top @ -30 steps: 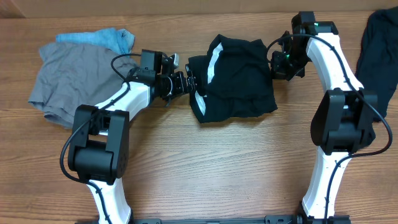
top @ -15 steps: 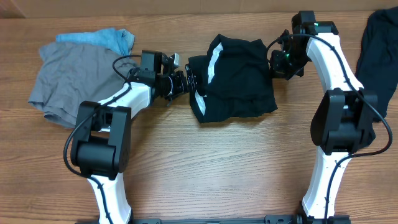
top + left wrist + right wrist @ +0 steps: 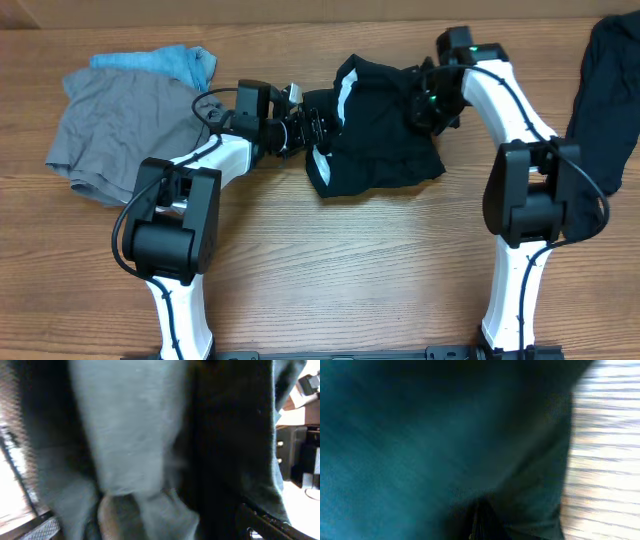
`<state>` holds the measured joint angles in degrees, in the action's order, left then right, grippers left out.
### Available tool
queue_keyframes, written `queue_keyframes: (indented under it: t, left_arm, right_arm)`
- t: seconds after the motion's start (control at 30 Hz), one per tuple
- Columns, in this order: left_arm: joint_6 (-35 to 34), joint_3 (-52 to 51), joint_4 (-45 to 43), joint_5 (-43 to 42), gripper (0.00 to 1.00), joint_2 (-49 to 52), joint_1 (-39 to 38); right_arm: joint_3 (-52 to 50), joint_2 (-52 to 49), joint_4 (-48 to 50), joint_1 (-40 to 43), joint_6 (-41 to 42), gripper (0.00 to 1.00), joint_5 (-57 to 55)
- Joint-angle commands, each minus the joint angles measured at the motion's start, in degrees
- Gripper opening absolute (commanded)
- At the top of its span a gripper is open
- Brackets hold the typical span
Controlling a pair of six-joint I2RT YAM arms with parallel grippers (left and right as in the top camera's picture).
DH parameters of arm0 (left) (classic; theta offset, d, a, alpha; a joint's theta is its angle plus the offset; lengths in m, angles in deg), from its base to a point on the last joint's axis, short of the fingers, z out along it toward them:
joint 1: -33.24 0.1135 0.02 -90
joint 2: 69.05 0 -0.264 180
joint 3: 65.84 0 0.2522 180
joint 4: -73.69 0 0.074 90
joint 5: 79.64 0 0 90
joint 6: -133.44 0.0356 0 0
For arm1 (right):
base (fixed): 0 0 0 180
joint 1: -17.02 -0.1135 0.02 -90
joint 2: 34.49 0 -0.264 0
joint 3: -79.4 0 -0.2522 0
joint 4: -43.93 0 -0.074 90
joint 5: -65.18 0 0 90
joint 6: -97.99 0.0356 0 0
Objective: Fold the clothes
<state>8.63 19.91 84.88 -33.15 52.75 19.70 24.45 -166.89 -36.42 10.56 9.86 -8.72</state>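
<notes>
The black shorts [image 3: 385,135], with a pale lining strip and a white tag, lie crumpled at the table's centre back. My left gripper [image 3: 318,128] is at their left edge, open. Pale lining and black cloth [image 3: 130,435] fill the left wrist view between the open fingers. My right gripper [image 3: 422,104] is over the shorts' upper right part. Dark cloth [image 3: 420,435] fills the right wrist view, with creases running to the jaws. A grey garment [image 3: 115,130] and a light-blue one [image 3: 165,62] lie at the far left.
Another black garment [image 3: 605,90] lies at the right edge of the table, behind the right arm's elbow. Bare wooden tabletop [image 3: 340,270] lies in front of the shorts, between the two arm bases.
My right gripper has moved left, from the shorts' right edge to over the cloth. My left gripper has moved right, further onto the left edge. The shorts' outline has barely changed.
</notes>
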Motion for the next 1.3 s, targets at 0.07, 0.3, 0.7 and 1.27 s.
queue_keyframes:
  t: [0.07,0.3,0.7,1.27]
  left_arm:
    - [-1.2,0.3,-1.3,-1.1,1.0,0.7,-1.2]
    - [-1.2,0.3,-1.2,-1.1,1.0,0.7,-1.2]
    - [-1.1,0.3,-2.8,-1.4,0.04,0.7,-1.1]
    - [0.8,0.3,0.4,0.5,1.0,-6.5,2.0]
  right_arm:
    - [-0.3,-0.5,1.0,-4.1,-0.2,0.04,3.5]
    - [-0.3,-0.5,1.0,-7.3,-0.2,0.04,6.7]
    - [0.6,-0.5,-0.9,-7.1,-0.2,0.04,6.7]
    - [13.5,-0.4,-12.5,0.1,-0.9,0.04,6.5]
